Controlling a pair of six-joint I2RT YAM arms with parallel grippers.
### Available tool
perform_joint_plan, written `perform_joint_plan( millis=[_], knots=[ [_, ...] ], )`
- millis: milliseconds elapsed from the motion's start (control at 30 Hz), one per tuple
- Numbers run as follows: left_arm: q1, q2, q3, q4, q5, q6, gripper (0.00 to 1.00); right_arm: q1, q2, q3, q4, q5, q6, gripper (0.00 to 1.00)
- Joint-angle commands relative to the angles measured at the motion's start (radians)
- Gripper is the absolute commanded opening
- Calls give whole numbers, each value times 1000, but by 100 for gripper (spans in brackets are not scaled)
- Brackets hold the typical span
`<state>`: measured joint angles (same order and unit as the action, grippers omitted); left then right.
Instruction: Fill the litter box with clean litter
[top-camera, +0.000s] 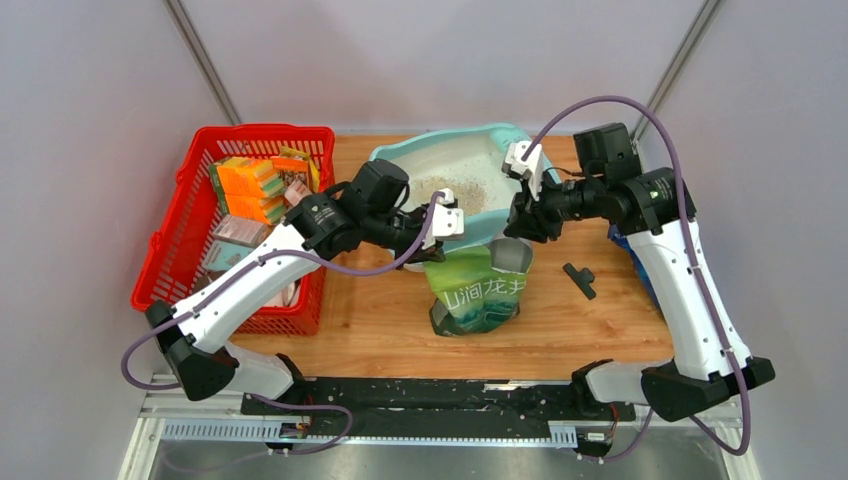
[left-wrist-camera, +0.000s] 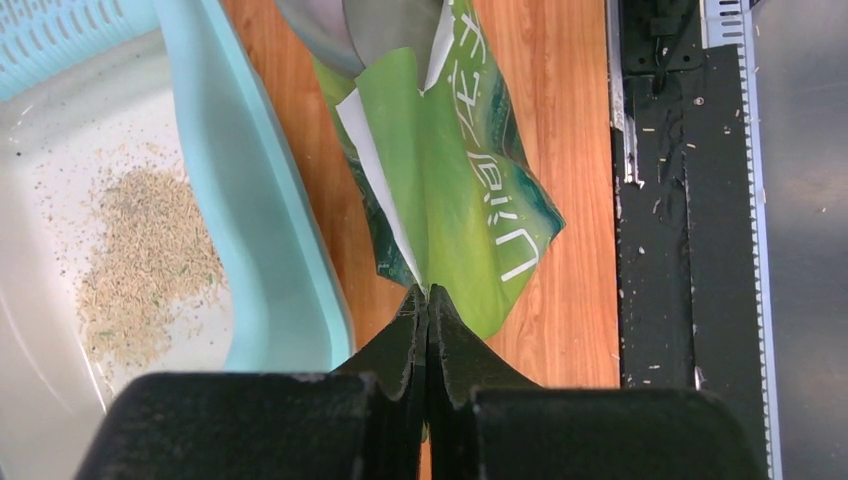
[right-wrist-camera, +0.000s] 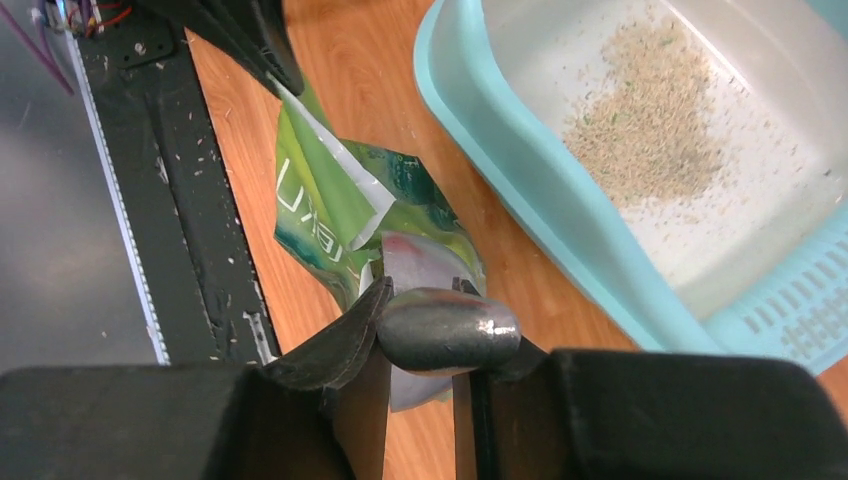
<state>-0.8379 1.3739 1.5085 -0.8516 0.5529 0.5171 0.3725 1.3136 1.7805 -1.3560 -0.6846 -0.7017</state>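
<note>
Green bag (top-camera: 478, 290) met by both inward-angled grippers
Its edge is pinched by left gripper (left-wrist-camera: 427, 300); metal scoop (right-wrist-camera: 447, 330) is clamped by right gripper (right-wrist-camera: 420, 298).

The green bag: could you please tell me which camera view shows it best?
Top external: the green bag stands nearly whole on the table, print readable. Left wrist shows only its upper part, pinched by the left gripper; right wrist shows just its crumpled top.
</note>
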Motion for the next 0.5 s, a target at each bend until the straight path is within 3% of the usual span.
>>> perform_joint_plan(
  millis=[0, 67, 133, 200, 367, 467],
  knots=[
    [0, -38, 50, 31, 38, -41, 0, 12, -60, -87, 193, 87, 337, 0],
    [0, -41, 45, 39, 38, -58, 0, 29, -141, -206, 357, 263, 491, 0],
    [0, -48, 35, 46, 36, -69, 0, 71, -189, -301, 429, 433, 645, 0],
    [-1, -52, 24, 52, 38, -77, 0, 120, -241, -358, 446, 503, 730, 0],
    [0, -45, 22, 80, 47, -118, 0, 172, -246, -449, 449, 719, 755, 0],
    [0, -35, 25, 109, 51, -155, 0, 172, -211, -463, 449, 761, 807, 0]
  ],
)
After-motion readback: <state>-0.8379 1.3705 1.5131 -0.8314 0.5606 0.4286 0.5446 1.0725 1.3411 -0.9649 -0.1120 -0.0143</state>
